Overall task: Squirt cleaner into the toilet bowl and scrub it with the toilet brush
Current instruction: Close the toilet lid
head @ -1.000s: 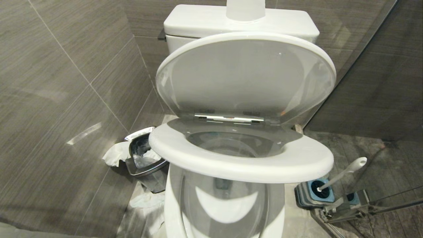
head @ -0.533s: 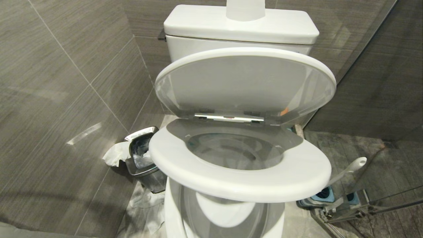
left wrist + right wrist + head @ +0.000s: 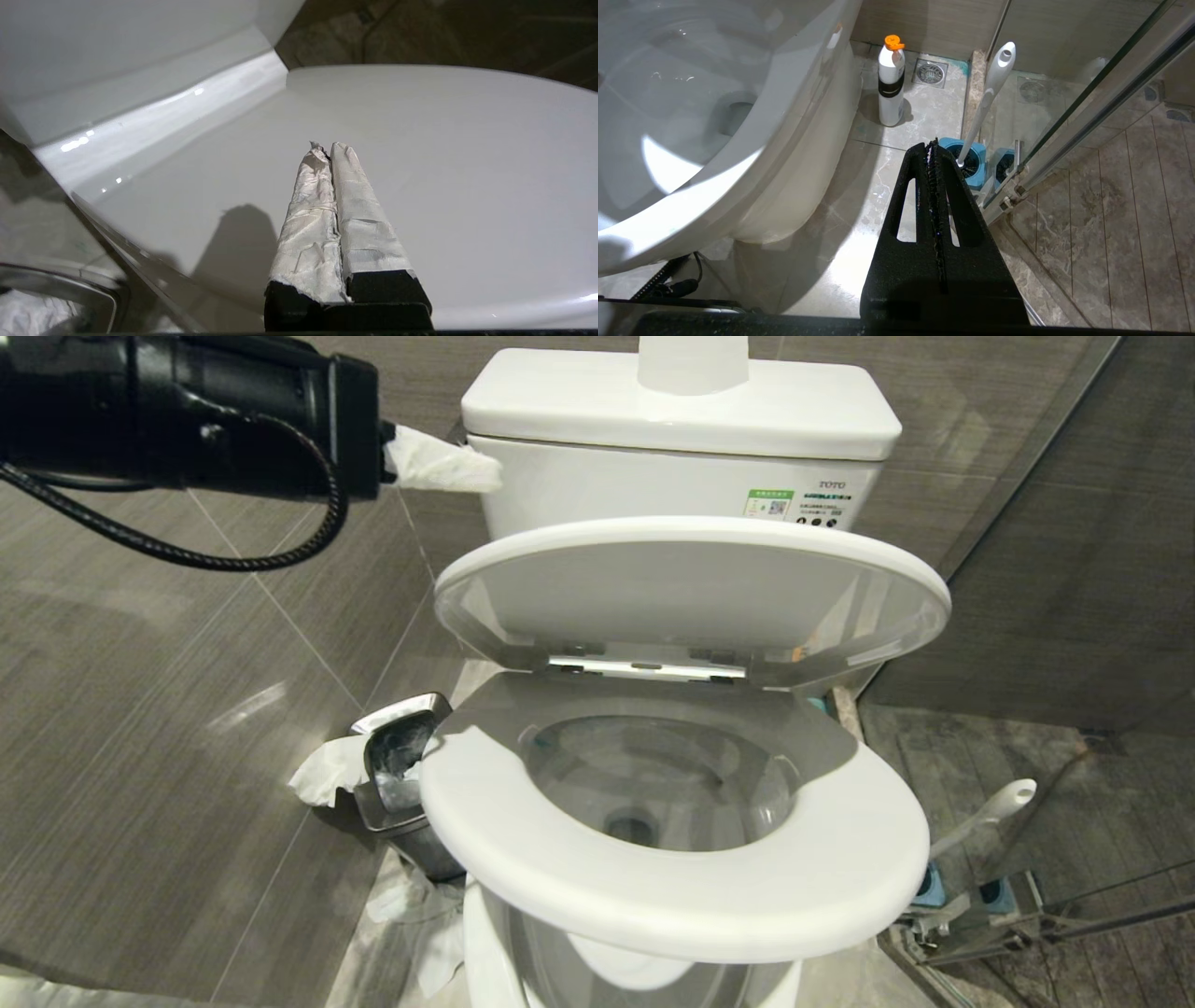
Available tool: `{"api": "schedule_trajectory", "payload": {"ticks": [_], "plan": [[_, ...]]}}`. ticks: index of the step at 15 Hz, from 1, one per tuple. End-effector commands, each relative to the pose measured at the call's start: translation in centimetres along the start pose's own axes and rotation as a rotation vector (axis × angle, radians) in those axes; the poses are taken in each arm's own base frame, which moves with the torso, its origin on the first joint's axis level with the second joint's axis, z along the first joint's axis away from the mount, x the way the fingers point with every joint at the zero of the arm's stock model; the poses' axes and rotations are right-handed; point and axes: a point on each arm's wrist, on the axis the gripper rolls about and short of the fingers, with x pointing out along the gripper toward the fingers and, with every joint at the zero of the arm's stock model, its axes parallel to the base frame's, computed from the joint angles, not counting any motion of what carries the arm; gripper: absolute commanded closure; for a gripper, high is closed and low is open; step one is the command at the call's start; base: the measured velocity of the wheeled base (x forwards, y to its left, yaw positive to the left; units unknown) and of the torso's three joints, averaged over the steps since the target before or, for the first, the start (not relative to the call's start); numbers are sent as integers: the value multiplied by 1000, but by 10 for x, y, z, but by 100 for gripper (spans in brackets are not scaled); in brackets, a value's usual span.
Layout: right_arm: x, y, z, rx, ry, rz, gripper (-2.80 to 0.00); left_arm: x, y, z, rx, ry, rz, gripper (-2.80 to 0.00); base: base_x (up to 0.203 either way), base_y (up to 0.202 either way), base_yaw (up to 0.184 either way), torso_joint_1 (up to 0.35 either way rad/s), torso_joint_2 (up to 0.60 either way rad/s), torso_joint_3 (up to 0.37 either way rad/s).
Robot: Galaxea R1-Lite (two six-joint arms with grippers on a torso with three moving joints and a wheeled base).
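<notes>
The toilet bowl [image 3: 653, 784] shows through the ring of the white seat [image 3: 672, 896], which is tilted a little above the rim; the lid [image 3: 691, 588] hangs half lowered over it. My left gripper [image 3: 485, 476] is shut and empty, its white-wrapped fingers up beside the tank's left end, above the lid [image 3: 420, 163]. The toilet brush [image 3: 990, 812] leans in its blue holder [image 3: 969, 161] on the floor at the right. My right gripper [image 3: 933, 142] is shut and empty, parked low next to the bowl [image 3: 668, 93], its tips short of the holder. The cleaner is on the floor behind the bowl.
A steel waste bin [image 3: 401, 775] stuffed with tissue stands left of the toilet. On the floor behind the bowl stands a white bottle [image 3: 891, 84] with an orange cap. A glass shower partition [image 3: 1087, 107] runs along the right. The tank [image 3: 681, 411] carries a white object.
The lid and the seat have both swung downward. My left arm has come into the head view at the upper left.
</notes>
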Motion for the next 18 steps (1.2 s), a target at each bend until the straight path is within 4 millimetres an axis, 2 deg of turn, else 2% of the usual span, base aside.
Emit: {"api": "schedule_trajectory", "payload": {"ticks": [1, 7, 11, 15, 18], "plan": [[0, 0, 0, -1, 1, 2, 0, 28, 9, -21, -51, 115, -17, 0, 0, 0, 0, 0, 0, 0], [0, 0, 0, -1, 1, 1, 0, 52, 21, -66, -166, 379, 54, 0, 0, 0, 0, 0, 0, 0], [0, 0, 0, -1, 1, 0, 0, 59, 24, -101, -224, 514, 85, 0, 0, 0, 0, 0, 0, 0], [0, 0, 0, -1, 1, 0, 0, 61, 27, -124, -264, 602, 110, 0, 0, 0, 0, 0, 0, 0], [0, 0, 0, -1, 1, 0, 0, 68, 31, -134, -290, 641, 123, 0, 0, 0, 0, 0, 0, 0]]}}
